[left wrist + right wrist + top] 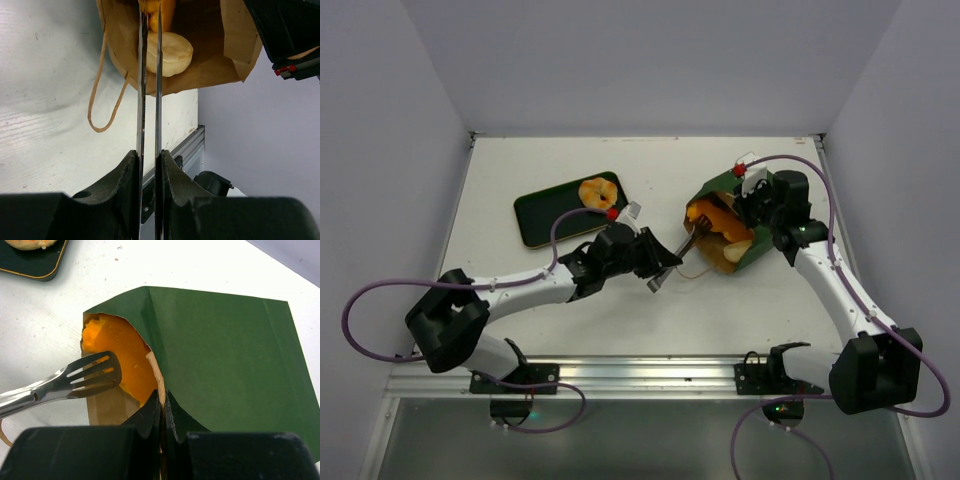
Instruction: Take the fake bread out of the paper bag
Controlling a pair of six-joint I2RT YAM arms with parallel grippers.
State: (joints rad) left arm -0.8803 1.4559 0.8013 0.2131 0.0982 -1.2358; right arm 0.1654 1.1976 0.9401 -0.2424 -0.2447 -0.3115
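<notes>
Toward the back left of the tabletop (pixel 650 160) there's a dark green tray (pixel 545 215) with one round roll (pixel 597 192) on it. Mid-tabletop, the left pincer (pixel 658 262) is clamped narrow on metal tongs (pixel 692 238), their tips at the mouth of the paper bag (pixel 225 350). The bag's lying on its side near the right edge. An orange loaf (pixel 122 347) and a pale roll (pixel 172 52) sit inside. The right pincer (pixel 164 410) is pinched fully closed on the bag's rim.
</notes>
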